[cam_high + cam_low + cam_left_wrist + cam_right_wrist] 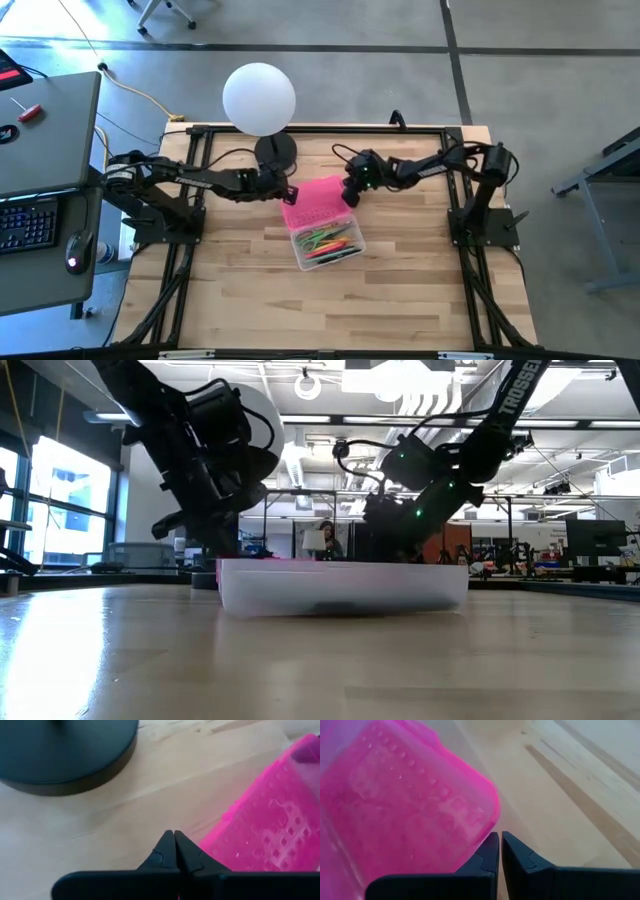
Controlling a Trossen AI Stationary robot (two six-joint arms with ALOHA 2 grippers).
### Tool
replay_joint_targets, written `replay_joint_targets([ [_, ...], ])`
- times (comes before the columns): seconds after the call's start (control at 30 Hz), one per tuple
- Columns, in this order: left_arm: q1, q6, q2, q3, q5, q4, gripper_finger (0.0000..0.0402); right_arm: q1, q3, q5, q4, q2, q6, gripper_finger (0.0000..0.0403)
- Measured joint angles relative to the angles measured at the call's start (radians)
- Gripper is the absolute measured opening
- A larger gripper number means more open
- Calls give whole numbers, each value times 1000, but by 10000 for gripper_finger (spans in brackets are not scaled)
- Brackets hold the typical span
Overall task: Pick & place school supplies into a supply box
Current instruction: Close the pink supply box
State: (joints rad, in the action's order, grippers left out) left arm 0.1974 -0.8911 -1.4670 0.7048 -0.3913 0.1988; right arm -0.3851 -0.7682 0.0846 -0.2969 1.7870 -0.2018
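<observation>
The supply box (pixel 326 243) is a clear plastic box lying on the table with several coloured pencils and pens (pixel 330 240) inside. Its pink lid (pixel 314 202) is swung open and lies on the box's far side; it also shows in the left wrist view (pixel 270 820) and the right wrist view (pixel 405 805). My left gripper (pixel 289 193) is shut, low over the table, just beside the lid's left edge (pixel 212 840). My right gripper (pixel 350 193) is shut at the lid's right far corner (pixel 487 815). The scissors are in the box. My left gripper (pixel 174 840) shows a thin strip of bare wood between its shut fingers and the lid's edge, so it touches nothing. My right gripper (pixel 500 842) has its shut fingers right at the lid's rounded corner, coming from the table's right side. Whether they touch it, I cannot tell.
A white globe lamp (pixel 259 97) on a round black base (pixel 275 152) stands just behind my left gripper; its base fills the corner of the left wrist view (pixel 65 755). A black frame (pixel 320 130) runs around the table. Bare wood lies at the near side (pixel 320 310).
</observation>
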Motion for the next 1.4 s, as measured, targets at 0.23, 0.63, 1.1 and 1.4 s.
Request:
replay_joint_targets([
  [0.23,-24,24,0,0,0,-39,32,48,6,-5,0,-87,31,0],
  [0.63,-21,83,36,4,10,-93,10,195,6,-33,171,-289,82,0],
  [1.1,-21,0,-61,4,-19,31,11,582,6,-153,270,-277,0,0],
  [1.4,-21,-10,-121,5,56,-39,37,691,6,-146,252,-186,-111,0],
])
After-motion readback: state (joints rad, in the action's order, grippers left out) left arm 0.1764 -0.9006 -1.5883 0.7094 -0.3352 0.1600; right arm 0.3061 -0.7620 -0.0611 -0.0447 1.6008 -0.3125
